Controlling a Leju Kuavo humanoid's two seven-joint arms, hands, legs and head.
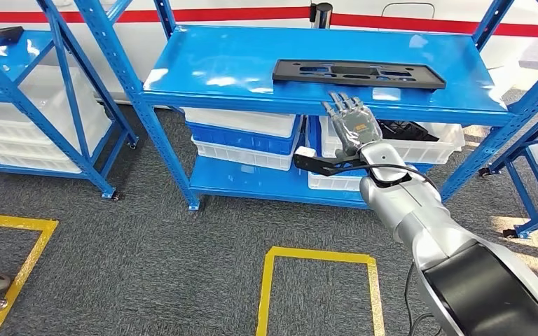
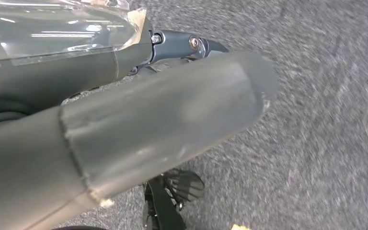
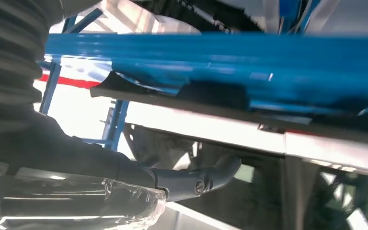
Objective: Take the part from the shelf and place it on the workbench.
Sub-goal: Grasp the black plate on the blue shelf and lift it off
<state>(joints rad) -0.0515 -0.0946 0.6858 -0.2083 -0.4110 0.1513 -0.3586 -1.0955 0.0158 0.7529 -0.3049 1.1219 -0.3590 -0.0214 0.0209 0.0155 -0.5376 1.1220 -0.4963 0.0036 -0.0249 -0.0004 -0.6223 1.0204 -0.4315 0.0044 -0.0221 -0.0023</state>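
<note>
Right hand [image 1: 352, 124], fingers spread and holding nothing, reaches toward the shelf's black part [image 1: 359, 73].

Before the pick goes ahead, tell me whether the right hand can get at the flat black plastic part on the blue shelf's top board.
Probably yes. The right hand, fingers apart and holding nothing, is raised just in front of the front edge of the blue metal shelf, higher than the flat black plastic part. Nothing lies between them; the hand must move forward over the edge.

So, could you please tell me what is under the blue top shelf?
White bins and a blue bin sit on the lower shelf. The right hand partly covers another white bin holding dark parts.
</note>
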